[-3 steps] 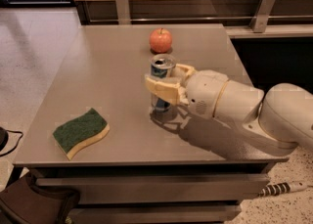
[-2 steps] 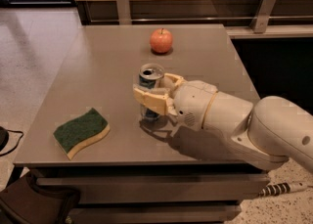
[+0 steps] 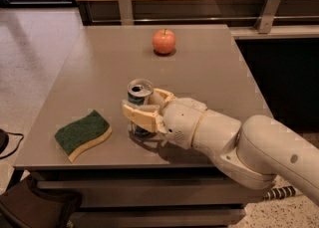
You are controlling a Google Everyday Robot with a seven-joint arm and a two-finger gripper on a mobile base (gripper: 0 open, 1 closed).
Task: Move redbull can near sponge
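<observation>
The redbull can [image 3: 139, 94] stands upright on the grey table [image 3: 199, 67], its silver top showing and its body mostly hidden by the fingers. My gripper [image 3: 144, 110] is shut on the can, reaching in from the right on a white arm. The sponge [image 3: 82, 134], dark green on top with a pale yellow body, lies flat near the table's front left corner. The can is a short gap to the right of the sponge, apart from it.
A red apple [image 3: 164, 41] sits at the back middle of the table. A wooden rail with metal brackets [image 3: 269, 8] runs behind the table. The table's front edge is close below the can. A dark bag [image 3: 30, 207] lies on the floor at lower left.
My gripper has carried the can toward the front left, closer to the sponge. The sponge and apple have not moved.
</observation>
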